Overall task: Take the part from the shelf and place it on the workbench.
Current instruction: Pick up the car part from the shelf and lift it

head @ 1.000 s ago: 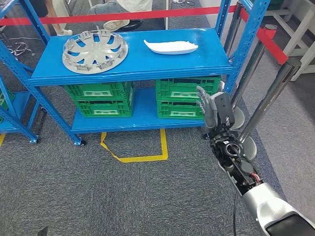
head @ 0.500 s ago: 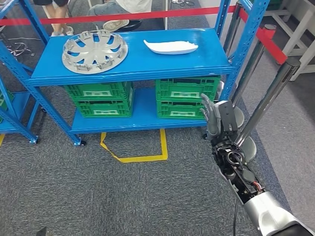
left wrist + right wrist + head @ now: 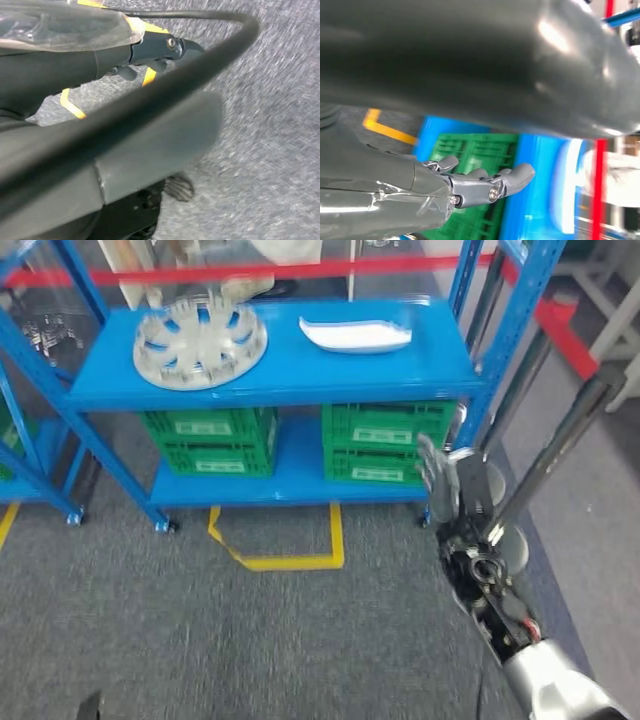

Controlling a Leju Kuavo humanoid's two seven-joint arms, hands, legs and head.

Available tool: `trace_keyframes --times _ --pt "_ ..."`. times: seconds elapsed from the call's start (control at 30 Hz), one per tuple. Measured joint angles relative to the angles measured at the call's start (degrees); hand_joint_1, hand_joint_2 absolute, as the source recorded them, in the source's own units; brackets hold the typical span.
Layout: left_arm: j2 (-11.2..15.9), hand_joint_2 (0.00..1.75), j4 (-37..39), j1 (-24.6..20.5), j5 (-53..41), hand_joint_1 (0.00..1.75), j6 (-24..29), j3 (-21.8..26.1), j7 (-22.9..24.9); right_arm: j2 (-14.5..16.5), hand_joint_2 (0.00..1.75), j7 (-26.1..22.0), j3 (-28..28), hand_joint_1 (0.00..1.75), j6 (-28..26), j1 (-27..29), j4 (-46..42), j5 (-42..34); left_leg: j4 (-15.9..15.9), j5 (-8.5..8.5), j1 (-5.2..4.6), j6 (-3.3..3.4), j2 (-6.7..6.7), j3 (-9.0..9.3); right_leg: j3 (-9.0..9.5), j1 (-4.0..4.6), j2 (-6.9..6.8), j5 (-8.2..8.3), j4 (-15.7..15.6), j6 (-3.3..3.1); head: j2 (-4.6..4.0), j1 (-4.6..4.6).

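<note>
Shelving in blue steel [image 3: 272, 365] spans the upper half of the head view, with a top deck and a lower deck near the floor. Grey carpet [image 3: 226, 640] covers the whole lower half, marked with yellow tape [image 3: 290, 560] in an open square just below the lower deck. A red barrier band [image 3: 226, 273] runs along the top edge behind the shelving, and angled metal posts [image 3: 555, 445] cross the right side.

Green crates [image 3: 211, 438] sit stacked at the left of the lower deck, and a second stack [image 3: 381, 440] at its right. On the top deck, upper left of the frame, lies a silver wheel cover [image 3: 200, 340], flat. The white part [image 3: 355, 335] lies flat at upper centre, well apart from the wheel cover, with nothing touching it.

The right hand [image 3: 445, 485] is raised at centre right of the head view, in front of the right crate stack, well below the white part. That view gives its back and its place in the room; the right wrist view [image 3: 486, 185] adds its state: fingers stretched out straight, spread a little, holding nothing, with green crate and blue deck blurred behind them.

The left wrist view looks down on carpet and yellow tape; dark fingers [image 3: 166, 47] of the left hand reach into the upper middle, extended and empty.
</note>
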Motion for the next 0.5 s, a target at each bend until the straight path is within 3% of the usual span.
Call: trace_keyframes --times 0.07,0.13,0.17,0.23,0.27,0.3,0.33,0.4,0.43,0.5 --pt "-0.13 0.00 0.00 -0.12 0.01 0.00 0.01 -0.01 0.07 -0.01 0.00 0.03 -0.03 0.00 -0.06 -0.04 -0.05 0.20 0.23 -0.19 0.19 -0.66 0.03 -0.30 0.20 0.09 0.11 -0.52 -0.67 -0.86 0.00 -0.37" --pt "-0.18 0.00 0.00 -0.15 0.01 0.00 0.01 -0.02 0.08 -0.02 0.00 0.02 -0.11 0.00 -0.12 -0.30 -0.13 0.31 3.17 -1.53 0.32 -1.24 0.15 -1.65 0.71 -0.07 0.11 -0.72 -1.01 -1.59 0.00 -0.90" --pt "-0.18 0.00 0.00 -0.18 0.01 0.00 0.01 -0.02 0.08 -0.02 0.00 0.00 -0.13 0.00 -0.12 -0.42 -0.16 0.34 6.57 -2.79 0.37 -1.45 0.20 -3.54 0.94 -0.11 0.09 -0.85 -1.12 -1.92 0.00 -1.30" --pt "-0.21 0.00 0.00 -0.20 0.00 0.00 0.01 -0.03 0.07 -0.02 0.00 0.03 -0.08 0.00 -0.05 -0.50 -0.19 0.44 15.10 -5.11 0.37 -1.63 0.22 -9.04 1.18 0.00 0.04 -1.12 -1.15 -2.39 0.00 -2.15" --pt "-0.26 0.00 0.00 -0.15 0.00 0.00 0.01 -0.03 0.07 -0.02 0.00 0.05 -0.06 0.00 -0.05 -0.44 -0.19 0.49 17.93 -5.26 0.36 -1.63 0.22 -11.35 1.32 0.06 0.03 -1.26 -1.15 -2.54 0.00 -2.45" --pt "-0.31 0.00 0.00 -0.08 0.01 0.00 0.01 -0.03 0.07 -0.02 0.00 0.08 -0.04 0.00 -0.05 -0.39 -0.20 0.55 18.58 -4.24 0.36 -1.54 0.22 -12.64 1.53 0.11 0.05 -1.42 -1.15 -2.65 0.00 -2.68" --pt "-0.33 0.00 0.00 -0.02 0.01 0.00 0.01 -0.03 0.07 -0.02 0.00 0.09 -0.04 0.00 -0.06 -0.37 -0.21 0.60 16.78 -2.12 0.34 -1.38 0.22 -12.66 1.80 0.14 0.07 -1.60 -1.15 -2.69 0.00 -2.88" --pt "-0.26 0.00 0.00 -0.01 0.01 0.00 0.01 -0.03 0.07 -0.02 0.00 0.09 -0.04 0.00 -0.07 -0.40 -0.24 0.67 8.86 2.99 0.24 -0.91 0.21 -10.04 2.39 0.20 0.11 -2.02 -1.18 -2.57 0.00 -3.27" --pt "-0.20 0.00 0.01 -0.05 0.01 0.00 0.01 -0.03 0.06 -0.02 0.00 0.09 -0.04 0.00 -0.07 -0.44 -0.26 0.69 5.27 4.53 0.10 -0.75 0.19 -8.67 2.52 0.28 0.16 -2.21 -1.18 -2.41 0.00 -3.41" --pt "-0.16 0.00 0.02 -0.12 0.01 0.00 0.01 -0.03 0.05 -0.02 0.00 0.10 -0.05 0.00 -0.05 -0.47 -0.27 0.72 2.20 5.07 -0.21 -0.56 0.14 -7.47 2.56 0.36 0.23 -2.37 -1.39 -1.96 0.00 -3.46"
